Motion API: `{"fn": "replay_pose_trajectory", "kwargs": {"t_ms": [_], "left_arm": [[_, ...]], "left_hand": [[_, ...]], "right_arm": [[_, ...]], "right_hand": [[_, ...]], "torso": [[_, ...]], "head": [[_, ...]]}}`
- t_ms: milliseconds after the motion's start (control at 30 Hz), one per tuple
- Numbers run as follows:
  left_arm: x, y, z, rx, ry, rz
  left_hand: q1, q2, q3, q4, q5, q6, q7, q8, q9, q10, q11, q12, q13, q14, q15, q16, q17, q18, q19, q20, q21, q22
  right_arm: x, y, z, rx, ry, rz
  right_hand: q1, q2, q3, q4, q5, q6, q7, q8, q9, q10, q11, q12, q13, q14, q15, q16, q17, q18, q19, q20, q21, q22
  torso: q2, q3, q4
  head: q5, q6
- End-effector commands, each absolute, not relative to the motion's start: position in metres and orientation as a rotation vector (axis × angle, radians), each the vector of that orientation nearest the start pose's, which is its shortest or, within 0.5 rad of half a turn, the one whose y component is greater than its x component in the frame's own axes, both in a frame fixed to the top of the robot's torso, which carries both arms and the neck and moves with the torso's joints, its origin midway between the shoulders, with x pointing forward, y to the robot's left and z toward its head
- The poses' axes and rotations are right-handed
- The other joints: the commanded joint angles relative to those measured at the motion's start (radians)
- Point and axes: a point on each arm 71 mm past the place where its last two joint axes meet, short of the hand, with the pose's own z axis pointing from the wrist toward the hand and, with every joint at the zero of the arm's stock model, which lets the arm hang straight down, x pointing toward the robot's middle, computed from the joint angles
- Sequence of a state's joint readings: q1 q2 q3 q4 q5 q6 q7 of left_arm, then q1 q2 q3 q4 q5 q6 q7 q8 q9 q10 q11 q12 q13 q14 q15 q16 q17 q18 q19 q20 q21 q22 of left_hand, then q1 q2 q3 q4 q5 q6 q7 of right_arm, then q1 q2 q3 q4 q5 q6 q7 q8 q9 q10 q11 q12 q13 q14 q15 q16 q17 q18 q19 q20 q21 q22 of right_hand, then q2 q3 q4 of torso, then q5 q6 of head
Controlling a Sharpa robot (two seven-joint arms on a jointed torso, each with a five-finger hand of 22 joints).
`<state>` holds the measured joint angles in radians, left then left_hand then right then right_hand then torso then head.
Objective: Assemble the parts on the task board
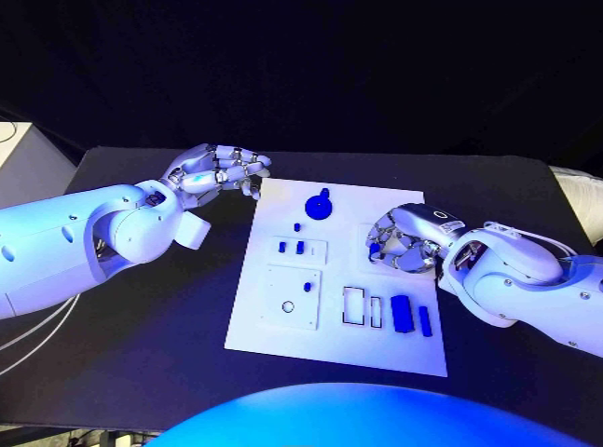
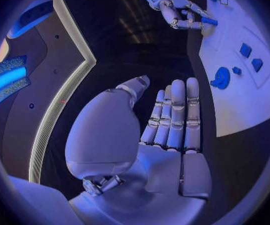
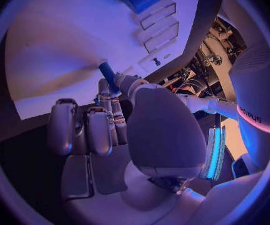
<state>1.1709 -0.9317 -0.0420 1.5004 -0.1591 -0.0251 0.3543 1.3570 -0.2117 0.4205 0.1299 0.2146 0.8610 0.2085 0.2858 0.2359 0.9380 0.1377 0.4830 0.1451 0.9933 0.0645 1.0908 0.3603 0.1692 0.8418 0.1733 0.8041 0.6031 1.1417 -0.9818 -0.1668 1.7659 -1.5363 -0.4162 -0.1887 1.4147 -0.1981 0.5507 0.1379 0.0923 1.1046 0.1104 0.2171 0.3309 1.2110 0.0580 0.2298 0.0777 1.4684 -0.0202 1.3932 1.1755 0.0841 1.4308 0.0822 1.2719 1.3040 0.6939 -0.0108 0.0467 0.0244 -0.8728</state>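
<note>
Fingers of right hand pinching a small blue peg over the task board, left hand fingers straight, holding nothing

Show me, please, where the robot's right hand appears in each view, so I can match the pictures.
Head view: the right hand is over the right edge of the task board.
Left wrist view: it is small, beyond the left hand, at the board's edge, with a blue part at its fingers.
Right wrist view: it is mid-circle, pinching the blue part.
Shared landmark: the white task board.
</note>
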Motion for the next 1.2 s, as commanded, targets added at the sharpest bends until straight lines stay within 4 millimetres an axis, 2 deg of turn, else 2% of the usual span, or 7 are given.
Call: {"fn": "replay_pose_trajectory", "kwargs": {"t_ms": [33,233,433,700,867,1033,1200], "left_arm": [[0.477,0.241,-0.193,-0.940,1.631,-1.659],[0.477,0.241,-0.193,-0.941,1.631,-1.657],[0.477,0.241,-0.193,-0.941,1.633,-1.657],[0.478,0.241,-0.193,-0.941,1.621,-1.656],[0.478,0.239,-0.193,-0.940,1.618,-1.658],[0.478,0.238,-0.193,-0.939,1.619,-1.663],[0.478,0.236,-0.193,-0.938,1.622,-1.667]], "left_hand": [[0.005,0.004,-0.003,0.007,-0.002,-0.006,-0.002,-0.003,-0.001,-0.005,0.001,0.005,0.001,0.000,0.006,-0.005,-0.001,0.013,0.010,0.000,-0.005,-0.002],[0.005,0.004,-0.003,0.007,-0.002,-0.006,-0.002,-0.003,-0.001,-0.005,0.001,0.005,0.001,0.000,0.006,-0.005,-0.001,0.013,0.010,0.000,-0.005,-0.002],[0.005,0.004,-0.003,0.007,-0.002,-0.006,-0.002,-0.003,-0.001,-0.005,0.001,0.005,0.001,0.000,0.006,-0.005,-0.001,0.013,0.010,0.000,-0.005,-0.002],[0.007,0.006,-0.003,0.008,-0.001,-0.007,-0.003,-0.003,-0.002,-0.006,0.001,0.005,0.002,0.000,0.006,-0.005,-0.001,0.013,0.011,0.000,-0.007,-0.003],[0.007,0.006,-0.003,0.008,-0.001,-0.007,-0.003,-0.003,-0.002,-0.006,0.001,0.005,0.002,0.000,0.006,-0.005,-0.001,0.013,0.011,0.000,-0.007,-0.003],[0.007,0.006,-0.003,0.008,-0.001,-0.007,-0.003,-0.003,-0.002,-0.006,0.001,0.005,0.002,0.000,0.006,-0.005,-0.001,0.013,0.011,0.000,-0.007,-0.003],[0.007,0.006,-0.003,0.008,-0.001,-0.007,-0.003,-0.003,-0.002,-0.006,0.001,0.005,0.002,0.000,0.006,-0.005,-0.001,0.013,0.011,0.000,-0.007,-0.003]], "right_arm": [[0.406,-0.203,-0.224,-0.093,1.722,0.695],[0.405,-0.203,-0.215,0.018,1.744,0.771],[0.400,-0.192,-0.209,0.077,1.765,0.865],[0.395,-0.159,-0.208,0.032,1.782,0.967],[0.391,-0.131,-0.208,-0.079,1.754,1.015],[0.383,-0.103,-0.215,-0.199,1.726,1.053],[0.375,-0.087,-0.225,-0.278,1.707,1.065]], "right_hand": [[0.009,0.022,0.008,0.000,0.004,0.008,0.002,0.006,0.014,0.017,-0.010,0.004,0.004,0.027,-0.007,0.006,0.001,-0.012,0.006,-0.004,0.005,0.002],[0.005,0.019,0.010,-0.005,0.009,0.007,0.003,0.009,0.019,0.021,-0.010,0.001,0.005,0.027,-0.008,0.007,0.001,-0.012,0.007,-0.006,0.006,0.003],[-0.016,0.014,0.009,-0.003,0.014,0.000,0.003,0.012,0.026,0.022,-0.008,-0.008,0.006,0.024,-0.006,0.002,-0.010,-0.010,0.001,-0.005,-0.006,-0.005],[-0.022,0.010,0.009,-0.005,0.019,-0.004,0.004,0.012,0.028,0.021,-0.008,-0.013,0.006,0.022,-0.006,-0.001,-0.016,-0.008,-0.003,-0.005,-0.012,-0.010],[-0.022,0.010,0.011,-0.009,0.028,-0.006,0.004,0.013,0.030,0.022,-0.008,-0.016,0.007,0.022,-0.006,-0.001,-0.016,-0.008,-0.003,-0.005,-0.013,-0.010],[-0.021,0.009,0.014,-0.016,0.036,-0.007,0.004,0.015,0.033,0.023,-0.008,-0.019,0.007,0.022,-0.006,-0.001,-0.017,-0.008,-0.004,-0.005,-0.013,-0.009],[-0.021,0.009,0.015,-0.018,0.037,-0.008,0.004,0.015,0.034,0.022,-0.008,-0.021,0.007,0.022,-0.006,-0.001,-0.016,-0.008,-0.004,-0.005,-0.014,-0.009]], "torso": [[-0.001,0.0001,0.0001],[-0.001,-0.0007,-0.0003],[0.000,-0.0004,0.0005],[-0.001,-0.0011,-0.0001],[0.000,-0.0003,0.0018],[0.001,-0.0017,0.0006],[0.000,-0.0019,0.0010]], "head": [[0.002,0.000],[0.002,0.000],[0.009,0.000],[0.025,0.000],[0.032,0.000],[0.039,0.000],[0.043,0.000]]}}
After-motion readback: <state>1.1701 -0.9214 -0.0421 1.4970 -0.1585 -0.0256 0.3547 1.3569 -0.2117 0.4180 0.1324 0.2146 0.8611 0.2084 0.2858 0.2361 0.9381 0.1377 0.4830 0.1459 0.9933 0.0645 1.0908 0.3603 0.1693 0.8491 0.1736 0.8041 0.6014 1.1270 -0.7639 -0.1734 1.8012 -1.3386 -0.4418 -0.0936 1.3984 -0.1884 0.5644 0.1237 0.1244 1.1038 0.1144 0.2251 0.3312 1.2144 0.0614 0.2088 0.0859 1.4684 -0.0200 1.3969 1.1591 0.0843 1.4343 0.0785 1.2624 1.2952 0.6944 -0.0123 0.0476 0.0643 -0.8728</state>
